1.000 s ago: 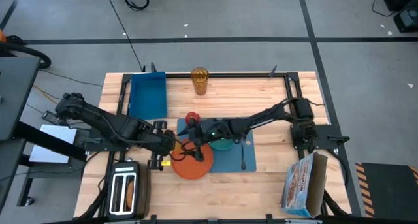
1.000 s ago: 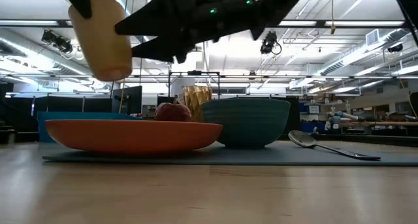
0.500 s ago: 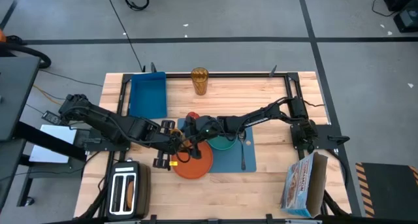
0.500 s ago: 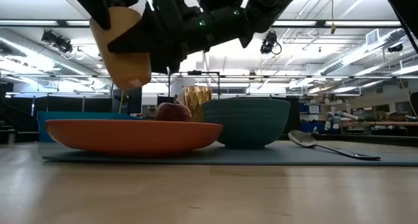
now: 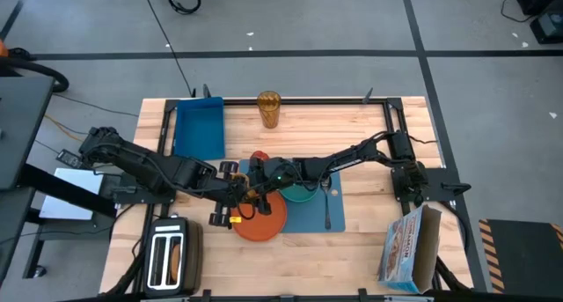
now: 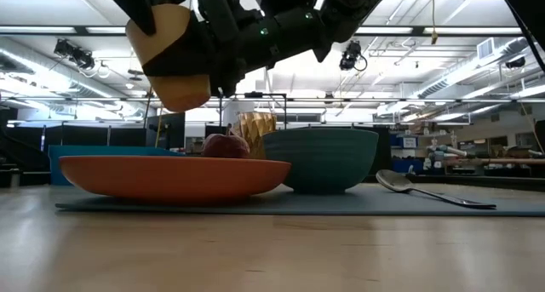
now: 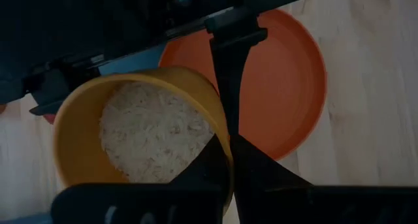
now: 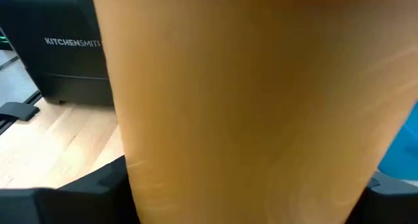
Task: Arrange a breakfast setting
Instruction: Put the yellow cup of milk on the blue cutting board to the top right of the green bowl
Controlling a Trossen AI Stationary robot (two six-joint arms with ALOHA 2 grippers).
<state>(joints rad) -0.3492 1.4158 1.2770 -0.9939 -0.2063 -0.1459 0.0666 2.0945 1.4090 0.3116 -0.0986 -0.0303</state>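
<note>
two grippers meet above the orange plate (image 5: 260,217). the left gripper (image 5: 237,199) is pinched tight on the rim of the orange cup (image 6: 174,58), holding it up in the air over the plate's left side. the right gripper (image 5: 250,180) sits with its fingers on either side of the cup's wall, looks like touching, though i can't be sure. beyond, on the blue placemat (image 5: 310,216): teal bowl (image 6: 321,158), apple (image 6: 223,145), spoon (image 6: 426,189). the toaster (image 5: 170,256) stands near the table's front left corner.
</note>
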